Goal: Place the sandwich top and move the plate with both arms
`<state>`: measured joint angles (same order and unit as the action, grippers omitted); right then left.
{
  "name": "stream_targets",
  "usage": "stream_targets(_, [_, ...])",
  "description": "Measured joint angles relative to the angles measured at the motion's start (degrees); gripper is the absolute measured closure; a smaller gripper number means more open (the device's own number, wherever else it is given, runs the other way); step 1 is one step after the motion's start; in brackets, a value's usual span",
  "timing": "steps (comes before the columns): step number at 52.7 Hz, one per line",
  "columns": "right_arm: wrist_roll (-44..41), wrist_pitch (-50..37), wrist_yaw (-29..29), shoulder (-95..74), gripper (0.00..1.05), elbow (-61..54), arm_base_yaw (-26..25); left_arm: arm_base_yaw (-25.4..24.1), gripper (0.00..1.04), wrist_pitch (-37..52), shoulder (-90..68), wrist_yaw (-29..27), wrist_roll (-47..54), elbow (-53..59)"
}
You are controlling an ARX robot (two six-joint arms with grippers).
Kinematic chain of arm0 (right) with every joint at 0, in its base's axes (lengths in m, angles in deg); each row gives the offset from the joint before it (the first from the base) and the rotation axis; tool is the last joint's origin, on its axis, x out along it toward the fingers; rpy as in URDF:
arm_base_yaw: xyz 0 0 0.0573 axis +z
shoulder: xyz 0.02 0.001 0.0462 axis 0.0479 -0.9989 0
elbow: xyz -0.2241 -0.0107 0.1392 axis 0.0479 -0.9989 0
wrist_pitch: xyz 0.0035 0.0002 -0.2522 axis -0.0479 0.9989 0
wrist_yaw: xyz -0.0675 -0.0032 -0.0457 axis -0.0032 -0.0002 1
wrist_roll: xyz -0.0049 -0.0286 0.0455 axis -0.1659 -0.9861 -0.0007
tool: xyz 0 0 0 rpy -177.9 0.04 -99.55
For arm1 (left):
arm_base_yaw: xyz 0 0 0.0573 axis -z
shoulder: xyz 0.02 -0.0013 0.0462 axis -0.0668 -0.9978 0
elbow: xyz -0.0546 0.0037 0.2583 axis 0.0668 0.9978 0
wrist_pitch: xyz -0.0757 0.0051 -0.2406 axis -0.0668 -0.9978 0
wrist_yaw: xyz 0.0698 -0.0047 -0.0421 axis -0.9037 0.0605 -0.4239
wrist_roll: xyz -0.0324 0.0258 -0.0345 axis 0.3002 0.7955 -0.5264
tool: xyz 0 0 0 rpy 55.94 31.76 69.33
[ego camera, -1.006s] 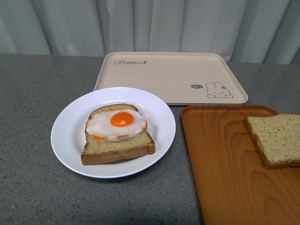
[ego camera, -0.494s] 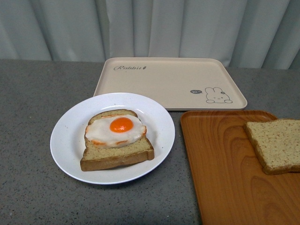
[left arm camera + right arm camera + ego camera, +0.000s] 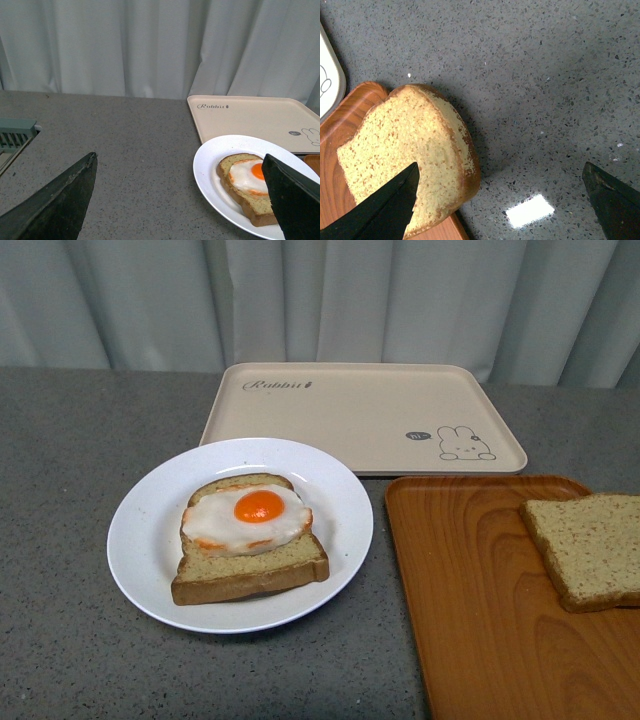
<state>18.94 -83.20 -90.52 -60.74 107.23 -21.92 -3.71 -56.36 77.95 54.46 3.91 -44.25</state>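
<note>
Front view: a white plate [image 3: 145,540] rests on the grey table [image 3: 70,440] and carries a bread slice [image 3: 250,565] topped with a fried egg [image 3: 250,512]. The plain bread slice [image 3: 590,545] lies flat on the orange wooden tray [image 3: 470,590], well apart from the plate. A beige rabbit tray [image 3: 360,410] sits behind both. Left wrist view: the left end effector [image 3: 178,157] is spread wide and empty, beside the plate. Right wrist view: the right end effector [image 3: 500,165] is also spread and empty above the plain slice, whose crust overhangs the tray edge.
</note>
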Motion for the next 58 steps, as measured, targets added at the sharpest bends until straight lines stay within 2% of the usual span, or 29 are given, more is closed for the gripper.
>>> stream_targets(22, [1.55,-2.34,3.21,-2.58,0.09,-0.02,5.33,-0.02,0.06,0.0,0.0,0.0,0.0,0.0])
stream_targets(58, [1.97,-2.86,6.1,-5.01,0.09,0.33,8.52,0.0,0.06,0.0,0.0,0.02,0.0,0.0])
